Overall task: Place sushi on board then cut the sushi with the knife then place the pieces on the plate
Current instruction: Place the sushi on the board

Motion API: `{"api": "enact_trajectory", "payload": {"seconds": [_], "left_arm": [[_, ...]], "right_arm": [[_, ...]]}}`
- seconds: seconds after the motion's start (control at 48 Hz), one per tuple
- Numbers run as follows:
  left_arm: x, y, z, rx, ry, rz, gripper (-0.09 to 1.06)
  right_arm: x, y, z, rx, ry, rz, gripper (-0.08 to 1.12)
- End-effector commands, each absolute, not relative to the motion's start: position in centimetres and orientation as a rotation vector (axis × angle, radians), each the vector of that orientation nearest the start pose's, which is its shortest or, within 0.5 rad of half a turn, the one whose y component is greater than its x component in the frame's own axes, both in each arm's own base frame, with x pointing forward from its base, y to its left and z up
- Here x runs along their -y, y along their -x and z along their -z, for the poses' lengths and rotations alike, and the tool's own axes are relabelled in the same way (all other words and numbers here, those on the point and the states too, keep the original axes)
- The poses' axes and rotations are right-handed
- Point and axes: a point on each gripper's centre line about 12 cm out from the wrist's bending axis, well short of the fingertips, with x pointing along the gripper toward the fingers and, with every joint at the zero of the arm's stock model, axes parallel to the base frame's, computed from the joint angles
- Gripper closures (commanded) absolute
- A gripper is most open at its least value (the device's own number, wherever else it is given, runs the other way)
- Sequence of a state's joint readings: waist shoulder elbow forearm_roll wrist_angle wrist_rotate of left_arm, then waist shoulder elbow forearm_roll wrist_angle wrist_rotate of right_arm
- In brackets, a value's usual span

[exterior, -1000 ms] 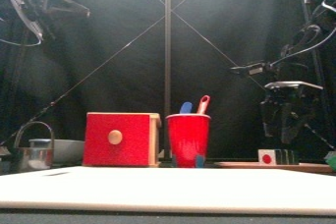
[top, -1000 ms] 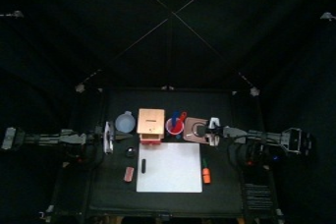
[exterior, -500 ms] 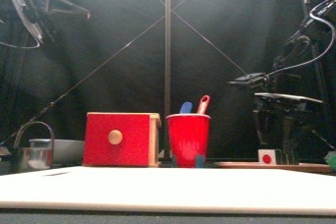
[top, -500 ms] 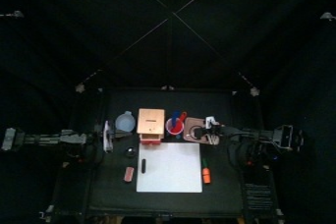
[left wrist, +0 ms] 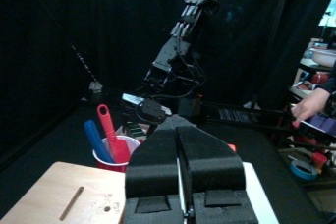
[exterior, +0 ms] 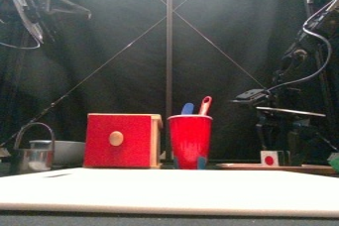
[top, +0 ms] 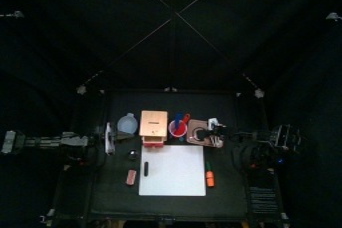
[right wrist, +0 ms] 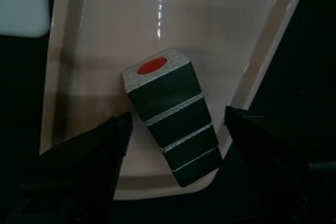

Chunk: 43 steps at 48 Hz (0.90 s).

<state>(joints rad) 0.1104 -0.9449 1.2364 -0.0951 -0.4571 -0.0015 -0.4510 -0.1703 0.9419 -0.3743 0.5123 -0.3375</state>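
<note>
The right gripper [right wrist: 179,130] has its jaws spread either side of the sushi roll [right wrist: 168,110] on the pink tray [right wrist: 89,66] — beside the red cup [exterior: 189,139] and wooden box [exterior: 122,140]. The left gripper [left wrist: 184,130] rests at the left, jaws pressed together.

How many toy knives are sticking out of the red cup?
2. A blue toy knife and a red toy knife stand together in the red cup, blades hidden inside; I see no others.
</note>
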Motion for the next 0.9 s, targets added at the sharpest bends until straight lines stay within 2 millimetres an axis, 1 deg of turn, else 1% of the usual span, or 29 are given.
{"api": "enact_trajectory", "payload": {"seconds": [0.021, 0.146, 0.396, 0.521, 0.646, 0.771, 0.833, 0.896], "left_arm": [[-2.8, -19.5, -29.0, 0.191, 0.084, -0.149, 0.95], [-2.8, -19.5, -28.9, 0.188, 0.097, -0.154, 0.95], [-2.9, -19.5, -28.9, 0.189, 0.102, -0.158, 0.95], [-2.9, -19.5, -28.9, 0.189, 0.104, -0.159, 0.95], [-2.9, -19.5, -28.9, 0.189, 0.104, -0.159, 0.95], [-2.9, -19.5, -29.0, 0.192, 0.102, -0.159, 0.95], [-2.9, -19.5, -29.0, 0.19, 0.102, -0.159, 0.95], [-2.9, -19.5, -28.9, 0.188, 0.099, -0.159, 0.95]], "right_arm": [[13.5, -22.9, -11.8, -1.359, 0.382, 0.118, 0.02], [13.6, -22.9, -11.9, -1.364, 0.37, 0.122, 0.06], [13.8, -23.2, -12.2, -1.363, 0.368, 0.132, 0.27], [14.0, -23.3, -12.7, -1.357, 0.37, 0.141, 0.32], [14.1, -23.4, -14.4, -1.332, 0.366, 0.174, 0.33], [13.9, -23.2, -16.7, -1.3, 0.359, 0.207, 0.33], [13.4, -23.2, -17.7, -1.28, 0.349, 0.212, 0.33], [12.5, -23.3, -18.5, -1.265, 0.344, 0.195, 0.33]]}}
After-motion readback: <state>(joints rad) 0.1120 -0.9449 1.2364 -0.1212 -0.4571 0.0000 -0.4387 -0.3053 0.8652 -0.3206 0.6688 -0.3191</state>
